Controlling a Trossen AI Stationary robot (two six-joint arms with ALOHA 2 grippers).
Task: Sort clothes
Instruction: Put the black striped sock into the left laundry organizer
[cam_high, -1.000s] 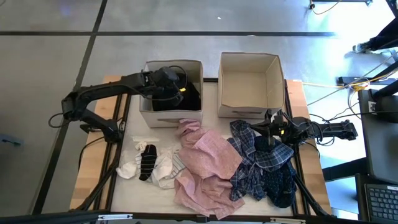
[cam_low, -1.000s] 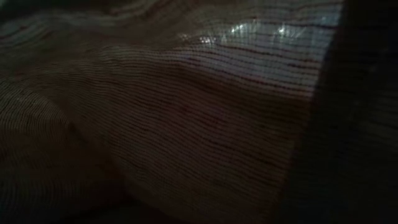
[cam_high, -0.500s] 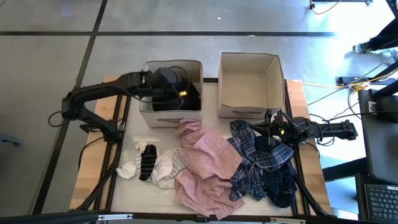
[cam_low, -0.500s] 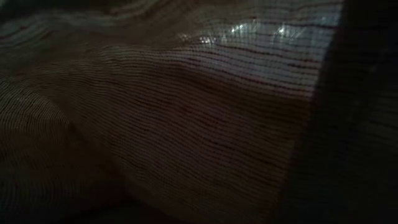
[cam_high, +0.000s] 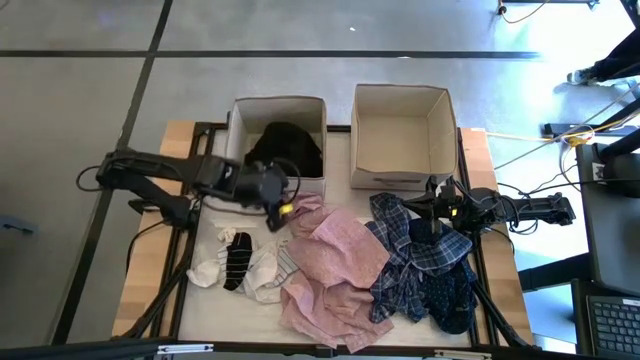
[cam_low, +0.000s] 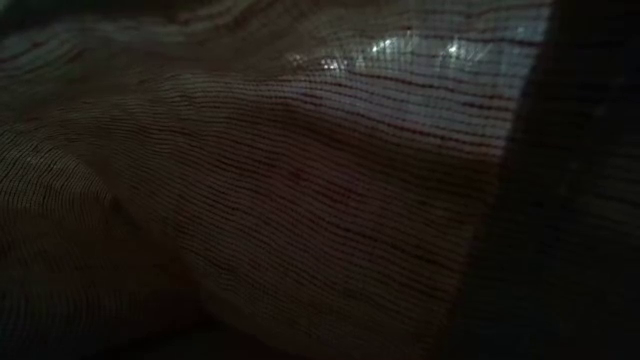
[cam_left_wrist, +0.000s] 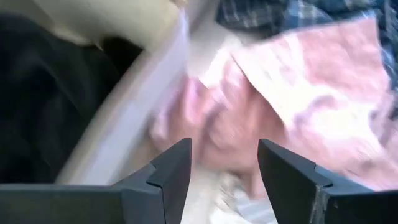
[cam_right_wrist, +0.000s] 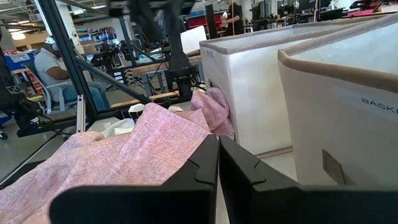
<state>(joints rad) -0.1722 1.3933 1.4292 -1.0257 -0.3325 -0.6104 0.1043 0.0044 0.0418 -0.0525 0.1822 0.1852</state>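
Left gripper (cam_high: 283, 207) moved out of left box (cam_high: 240, 172), fingers apart, empty; black garment (cam_high: 287, 147) inside. We target pink garment (cam_high: 335, 262) next. Right gripper (cam_high: 432, 213) closed, waiting.

Two beige fabric boxes sit side by side at the far edge of the wooden table (cam_high: 497, 250): the left box (cam_high: 243, 185) and the right box (cam_high: 402, 135). A person (cam_right_wrist: 55, 70) sits in the room beyond (on a chair).

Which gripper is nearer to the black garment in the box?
Left. The left gripper is just outside the box holding the black garment; the right gripper waits over the plaid clothes.
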